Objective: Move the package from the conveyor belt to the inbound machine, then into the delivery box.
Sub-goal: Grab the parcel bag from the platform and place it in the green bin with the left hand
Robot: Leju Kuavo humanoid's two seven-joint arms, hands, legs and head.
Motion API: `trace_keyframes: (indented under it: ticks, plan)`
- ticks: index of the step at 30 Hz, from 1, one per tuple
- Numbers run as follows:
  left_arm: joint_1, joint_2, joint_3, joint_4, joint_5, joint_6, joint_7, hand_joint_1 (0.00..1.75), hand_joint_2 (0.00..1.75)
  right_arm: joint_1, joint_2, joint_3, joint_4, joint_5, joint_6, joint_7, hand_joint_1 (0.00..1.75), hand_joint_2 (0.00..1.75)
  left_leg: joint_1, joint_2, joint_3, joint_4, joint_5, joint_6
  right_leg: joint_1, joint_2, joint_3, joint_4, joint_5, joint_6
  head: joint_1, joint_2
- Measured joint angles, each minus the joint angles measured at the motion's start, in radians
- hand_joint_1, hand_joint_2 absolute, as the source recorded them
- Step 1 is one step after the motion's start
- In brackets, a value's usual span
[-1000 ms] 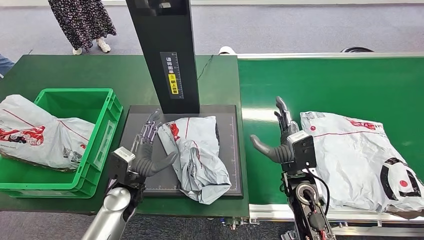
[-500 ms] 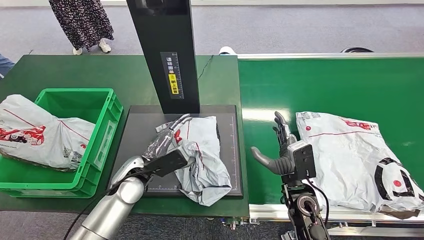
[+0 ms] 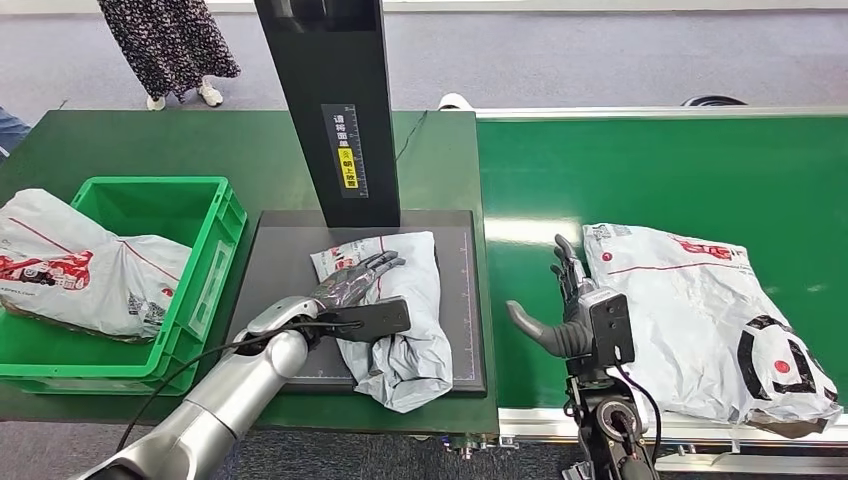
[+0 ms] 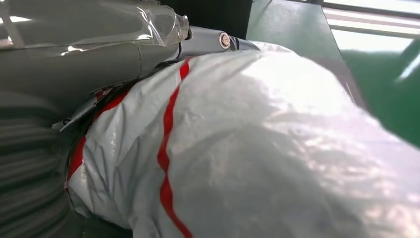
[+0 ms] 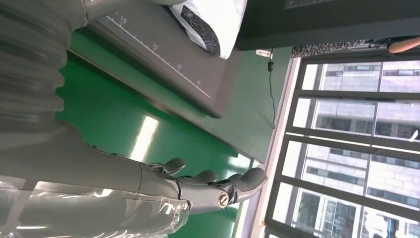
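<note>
A crumpled white package with red stripes (image 3: 405, 320) lies on the black plate of the inbound machine (image 3: 285, 250). My left hand (image 3: 352, 282) rests on top of it, fingers stretched flat across its upper part; in the left wrist view the package (image 4: 257, 139) sits right against the palm, with the thumb (image 4: 99, 54) along its edge. My right hand (image 3: 565, 305) hovers over the green conveyor belt (image 3: 650, 170), fingers apart and holding nothing (image 5: 198, 186). A larger white package (image 3: 700, 310) lies on the belt just right of that hand.
The machine's black column (image 3: 330, 100) rises behind the plate. A green delivery box (image 3: 205, 260) stands to the left of the plate with a white package (image 3: 80, 265) in it. A person (image 3: 165, 40) stands beyond the table at the far left.
My left hand swung from beside the package down onto it, and its fingers now lie on top. The right hand drew back a little. The large package on the belt drifted left.
</note>
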Motion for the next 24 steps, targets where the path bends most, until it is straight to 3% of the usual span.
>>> trace_keyframes:
  ticks: [4,8,24]
  plan:
    - [-0.011,0.0,-0.009,0.02,-0.006,-0.004,-0.004,0.05,1.75,0.006,0.0,-0.008,-0.003,0.0,0.0,0.0,0.0,1.75,0.0,0.0,0.003,0.0,0.0,0.0,0.0,0.0,0.003,0.0,0.0,0.0,0.0,0.0]
    - [-0.016,0.0,-0.01,0.03,-0.007,-0.007,-0.005,1.71,1.75,0.009,0.0,-0.011,-0.004,0.002,0.0,0.0,0.0,1.75,0.0,0.0,0.005,0.0,0.0,0.0,0.0,0.0,0.005,0.0,0.0,0.0,0.0,0.0]
    - [-0.028,-0.002,-0.004,0.019,-0.002,0.023,-0.021,1.75,1.75,0.051,0.0,-0.042,-0.06,0.007,-0.002,0.013,0.0,1.75,0.0,0.0,0.008,0.0,0.0,0.0,0.0,0.0,0.008,0.0,0.0,0.0,0.0,0.0]
